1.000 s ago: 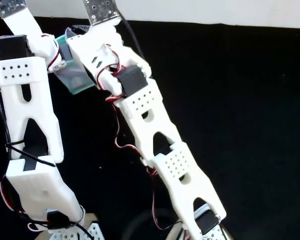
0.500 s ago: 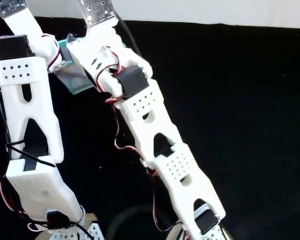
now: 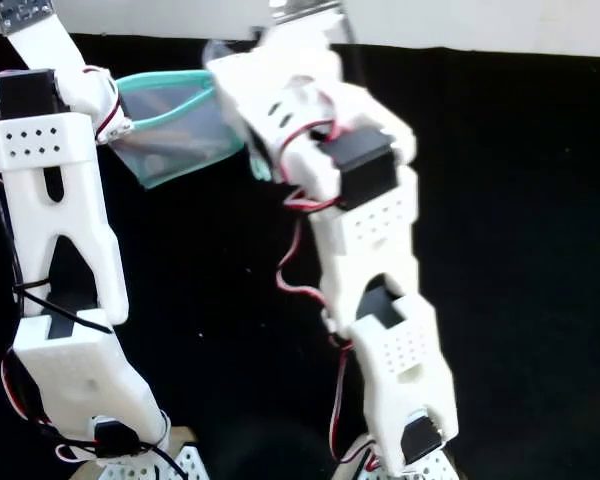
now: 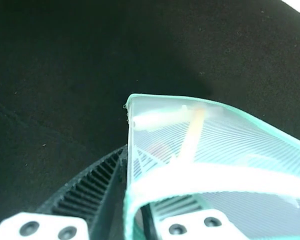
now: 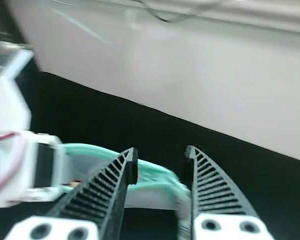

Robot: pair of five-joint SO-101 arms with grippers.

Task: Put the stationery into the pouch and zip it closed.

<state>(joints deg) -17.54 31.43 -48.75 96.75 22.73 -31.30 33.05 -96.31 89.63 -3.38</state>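
One pouch (image 3: pixel 175 125) — left pincer (image 4: pixel 137 185) clamped on it, right pincer (image 5: pixel 161 155) parted.

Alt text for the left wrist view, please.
A see-through pouch with a teal edge is clamped in the left gripper above a black table. A pale yellow stick-like item shows through its wall.

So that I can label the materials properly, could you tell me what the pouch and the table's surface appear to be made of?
The pouch looks like thin, translucent plastic with a glossy, finely ribbed finish: something inside shows through its wall. Its teal edging may be soft plastic or fabric; unclear. The table surface looks like matte black cloth or felt: light specks, no glare.
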